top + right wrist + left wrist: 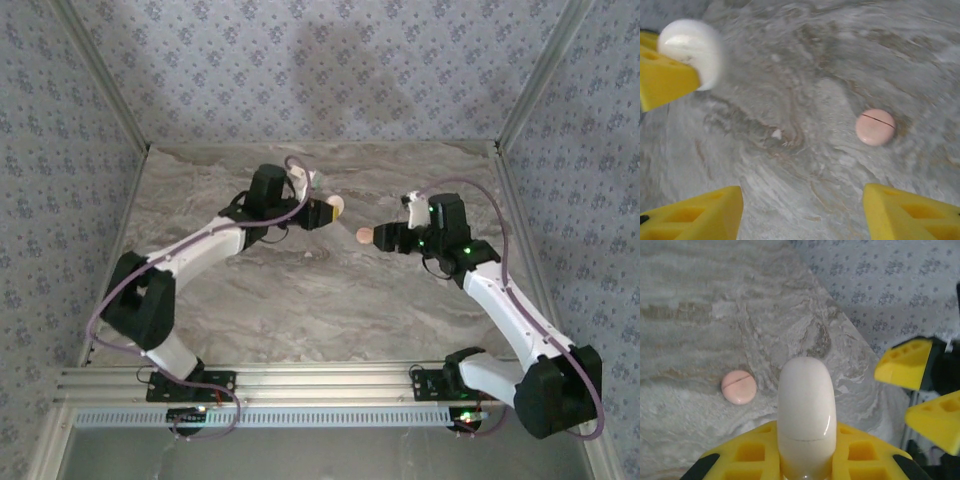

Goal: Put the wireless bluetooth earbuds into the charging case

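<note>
- Top view: left gripper (325,210) has its jaws clamped on a white case (336,206) over mid-bench (300,300). The right gripper (385,237) is just right of a pink disc (364,236).
- Left wrist: pink disc lies left of the held case.
- Right wrist: jaws wide open, empty. There's a tiny white piece (776,133) left of the disc, maybe an earbud, can't tell.

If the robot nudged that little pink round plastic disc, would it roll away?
Probably not: the pink round plastic disc lies flat on the marbled table, so it would likely slide. Its smooth, rounded shell looks slippery to pinch. Its seam hints at a lid that might open.
</note>
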You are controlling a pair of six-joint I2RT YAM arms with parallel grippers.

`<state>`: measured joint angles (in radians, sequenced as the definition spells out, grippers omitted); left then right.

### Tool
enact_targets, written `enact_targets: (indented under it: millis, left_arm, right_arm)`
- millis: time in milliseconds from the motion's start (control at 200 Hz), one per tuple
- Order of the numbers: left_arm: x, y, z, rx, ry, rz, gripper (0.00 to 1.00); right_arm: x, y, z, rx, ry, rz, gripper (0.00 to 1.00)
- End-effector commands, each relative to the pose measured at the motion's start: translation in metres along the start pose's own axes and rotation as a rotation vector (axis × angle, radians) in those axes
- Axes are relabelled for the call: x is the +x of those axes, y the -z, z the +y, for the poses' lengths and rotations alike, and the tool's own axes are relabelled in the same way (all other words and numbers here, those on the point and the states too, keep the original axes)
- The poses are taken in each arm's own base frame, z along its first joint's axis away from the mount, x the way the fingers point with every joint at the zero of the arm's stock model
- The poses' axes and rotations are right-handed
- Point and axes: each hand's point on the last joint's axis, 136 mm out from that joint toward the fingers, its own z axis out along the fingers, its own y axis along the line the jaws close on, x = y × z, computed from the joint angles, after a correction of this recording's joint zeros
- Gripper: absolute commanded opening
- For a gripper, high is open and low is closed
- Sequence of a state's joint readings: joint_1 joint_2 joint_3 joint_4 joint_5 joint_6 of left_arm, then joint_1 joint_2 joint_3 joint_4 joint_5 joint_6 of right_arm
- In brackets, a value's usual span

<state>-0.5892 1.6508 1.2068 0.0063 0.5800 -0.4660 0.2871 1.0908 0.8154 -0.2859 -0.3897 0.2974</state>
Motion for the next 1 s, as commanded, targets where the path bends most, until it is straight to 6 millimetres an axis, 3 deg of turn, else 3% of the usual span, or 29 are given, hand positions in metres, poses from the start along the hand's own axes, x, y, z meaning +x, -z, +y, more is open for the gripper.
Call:
enact_targets:
  millis: [0,240,525,804,994]
  left_arm:
    - [0.018,-0.015,0.012,-0.051,0.29,0.163,0.17]
    - [0.039,-0.051,0.04,-0.067,0.508,0.223,0.17]
    - [0.054,-0.08,0.073,-0.129,0.599,0.264,0.17]
    - [0.068,-0.098,0.092,-0.162,0.674,0.32,0.2]
    - [0.073,-0.098,0.102,-0.187,0.703,0.33,0.23]
  right_arm:
    - [-0.009,0.011,-0.017,0.064,-0.192,-0.108,0.65]
    - [0.008,0.016,-0.035,0.13,-0.267,-0.114,0.64]
    - [0.016,0.019,-0.033,0.119,-0.309,-0.097,0.63]
    - [0.018,0.032,-0.032,0.141,-0.303,-0.107,0.63]
    - [0.016,0.032,-0.033,0.146,-0.293,-0.11,0.63]
